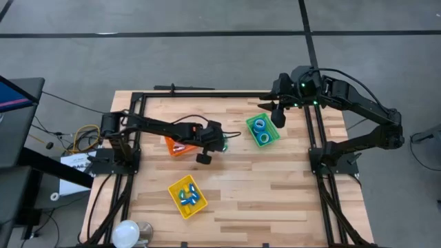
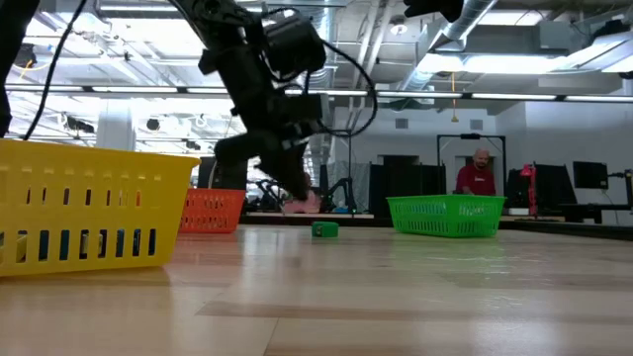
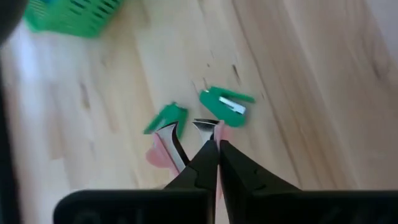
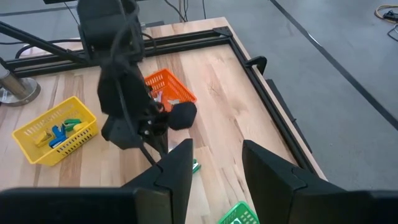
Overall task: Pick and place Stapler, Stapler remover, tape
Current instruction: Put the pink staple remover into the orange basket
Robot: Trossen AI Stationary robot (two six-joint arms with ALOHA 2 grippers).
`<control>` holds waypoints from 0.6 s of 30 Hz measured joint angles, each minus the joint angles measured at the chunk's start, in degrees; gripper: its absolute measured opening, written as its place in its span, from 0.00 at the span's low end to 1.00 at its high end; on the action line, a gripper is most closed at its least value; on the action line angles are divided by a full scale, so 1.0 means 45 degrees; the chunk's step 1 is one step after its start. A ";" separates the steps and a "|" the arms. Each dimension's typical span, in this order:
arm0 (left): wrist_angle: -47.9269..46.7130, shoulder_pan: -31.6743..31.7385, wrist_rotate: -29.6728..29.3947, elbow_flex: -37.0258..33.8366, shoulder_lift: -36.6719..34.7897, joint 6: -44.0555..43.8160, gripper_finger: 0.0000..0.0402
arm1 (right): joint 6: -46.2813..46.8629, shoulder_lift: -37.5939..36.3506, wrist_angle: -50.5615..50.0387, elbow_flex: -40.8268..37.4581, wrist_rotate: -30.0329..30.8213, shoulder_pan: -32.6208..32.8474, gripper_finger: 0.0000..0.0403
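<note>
Desk [image 1: 275, 193] of pale wooden planks, seen from above: the left pincer [image 1: 222, 145] sits mid-desk between the orange slotted bin [image 1: 178, 147] and the green slotted bin [image 1: 263, 129], which holds blue tape rolls [image 1: 260, 125]. The right pincer [image 1: 277, 116] hovers at the green bin's edge. The yellow slotted bin [image 1: 187, 196] stands apart with bare boards around it.

Low view: a small green piece [image 2: 324, 229] lies on open planks.

Left wrist view: the left pincer is pinched shut on a pink staple remover [image 3: 163, 154] beside a green stapler.

Right wrist view: the right pincer's fingers [image 4: 180, 165] stand half-wide and empty.

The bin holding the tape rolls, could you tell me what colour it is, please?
Green; the bin with the blue tape shows best in the high view.
</note>
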 joint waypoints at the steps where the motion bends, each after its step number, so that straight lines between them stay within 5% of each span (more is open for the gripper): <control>1: -0.0050 0.0001 -0.0019 -0.0009 -0.0185 0.0004 0.01 | 0.0000 0.0002 0.0009 0.0000 -0.0002 0.0000 0.33; 18: -0.1048 0.0186 -0.0388 -0.0004 -0.3324 0.0210 0.01 | 0.0000 0.0002 0.0058 0.0000 0.0003 0.0000 0.33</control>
